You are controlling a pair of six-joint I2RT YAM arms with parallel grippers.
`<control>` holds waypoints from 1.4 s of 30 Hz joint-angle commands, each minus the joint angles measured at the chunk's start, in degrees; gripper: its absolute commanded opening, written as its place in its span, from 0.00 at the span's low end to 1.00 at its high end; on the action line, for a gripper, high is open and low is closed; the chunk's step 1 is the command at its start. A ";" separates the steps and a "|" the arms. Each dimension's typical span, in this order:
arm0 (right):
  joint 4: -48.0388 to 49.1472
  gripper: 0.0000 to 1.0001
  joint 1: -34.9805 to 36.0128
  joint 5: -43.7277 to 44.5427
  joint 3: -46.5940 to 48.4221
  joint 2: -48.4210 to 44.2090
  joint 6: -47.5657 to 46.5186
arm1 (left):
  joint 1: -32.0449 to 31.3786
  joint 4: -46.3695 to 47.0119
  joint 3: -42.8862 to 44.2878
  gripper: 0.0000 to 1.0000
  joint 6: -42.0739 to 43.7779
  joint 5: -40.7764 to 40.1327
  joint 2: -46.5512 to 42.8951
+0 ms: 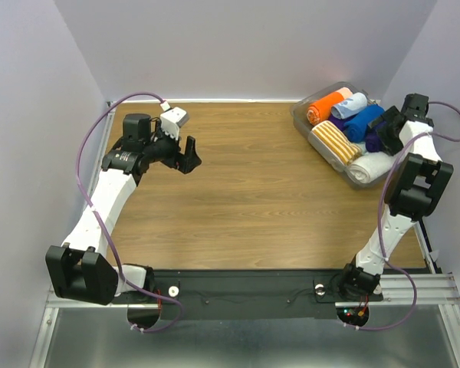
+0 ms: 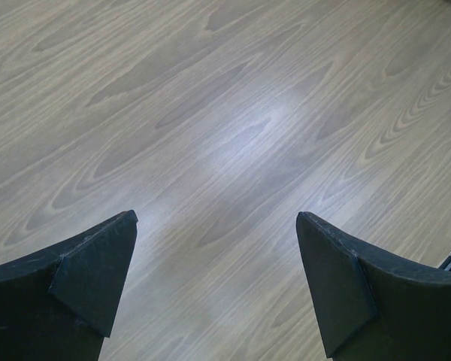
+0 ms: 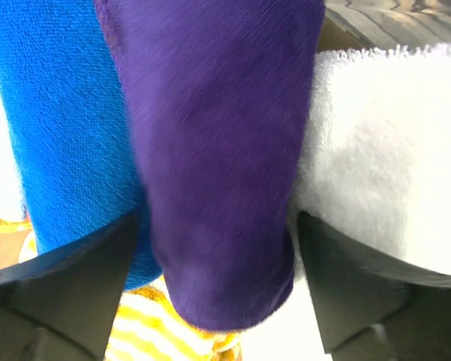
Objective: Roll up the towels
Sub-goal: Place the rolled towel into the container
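Hemmed by the white roll [image 3: 391,150] on its right and the royal blue towel [image 3: 60,113] on its left, the dark purple towel [image 3: 218,135] is straddled, unclamped, by the wide-spread right end effector [image 3: 218,218].

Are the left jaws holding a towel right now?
No, the left jaws stand wide open, with only the wooden table showing between them.

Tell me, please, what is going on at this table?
The right claw hangs open astride the rolled dark purple cloth towel in the clear plastic bin, between the rolled royal blue cloth towel and a fluffy white roll. The left claw hovers open over the wooden table, holding nothing.
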 commanded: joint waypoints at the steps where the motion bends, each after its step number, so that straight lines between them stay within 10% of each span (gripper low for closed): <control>1: -2.92 1.00 -0.02 6.24 0.13 -5.18 -2.62 | -0.22 -1.49 2.34 0.99 1.30 -1.04 -2.31; 14: -4.06 1.00 -0.02 3.88 -3.04 -16.24 -8.94 | -0.22 -1.23 4.89 0.99 -0.71 -1.48 -2.83; 22: -4.15 1.00 1.55 -14.66 -3.74 -27.41 -20.89 | 0.31 -8.26 12.01 0.99 -2.55 -3.51 1.03; 42: -0.37 1.00 36.79 -12.93 -38.71 -44.30 -37.95 | 5.32 -0.53 -13.11 0.99 2.53 -11.95 -8.19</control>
